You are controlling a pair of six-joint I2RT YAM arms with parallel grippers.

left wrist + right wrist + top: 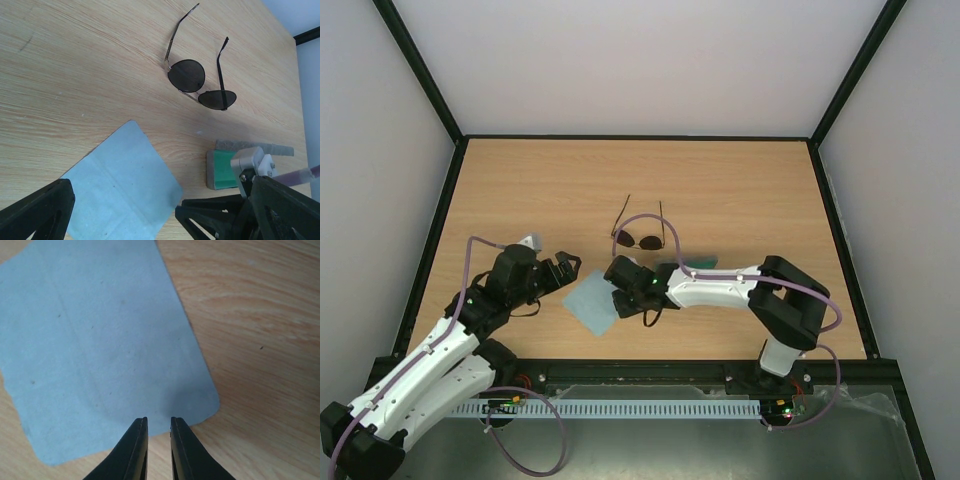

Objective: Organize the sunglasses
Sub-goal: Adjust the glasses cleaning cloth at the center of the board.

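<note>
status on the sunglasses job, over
Left gripper open, empty. Right gripper slightly open, empty, over the cloth edge. Sunglasses unfolded, untouched. Nothing blocking them.

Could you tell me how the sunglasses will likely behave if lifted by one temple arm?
The sunglasses have a thin wire frame, so they are probably light and easily bent. Their arms lie unfolded, so the front may swing on the hinge when lifted. The dark lenses would likely slip or smudge if pinched.
</note>
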